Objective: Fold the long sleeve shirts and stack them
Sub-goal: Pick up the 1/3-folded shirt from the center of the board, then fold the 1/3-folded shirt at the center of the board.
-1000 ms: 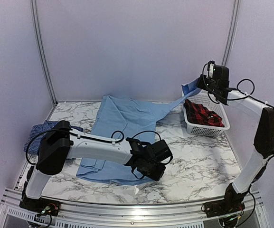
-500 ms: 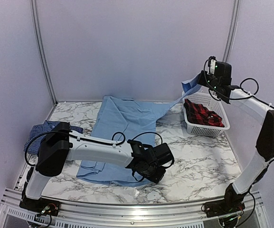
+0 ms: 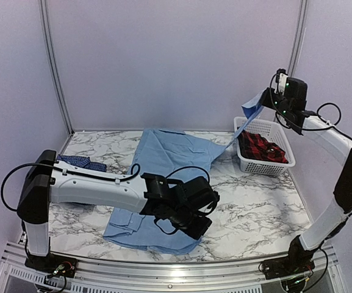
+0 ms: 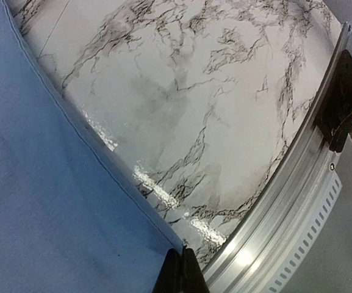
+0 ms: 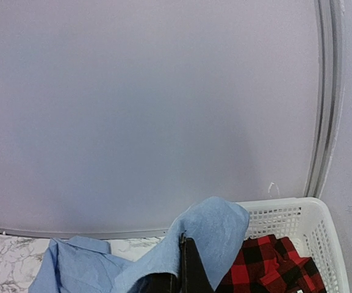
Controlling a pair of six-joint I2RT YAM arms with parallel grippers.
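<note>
My left gripper is clamped tight on the near hem corner of the light blue shirt. It sits low over the marble table, well apart from the white basket. My right gripper is pinched closed on that shirt's sleeve, high above the basket's far corner, with the sleeve stretched down to the body. The shirt's body lies spread on the table beside the basket. The dark blue checked shirt lies at the table edge farthest from the basket. Inside the basket is a red-and-black plaid cloth.

Obscured: my left arm covers the light blue shirt's middle and part of the checked shirt. Both wrist views cut my fingers off at the lower edge. What kind of garment the plaid cloth is cannot be made out.
</note>
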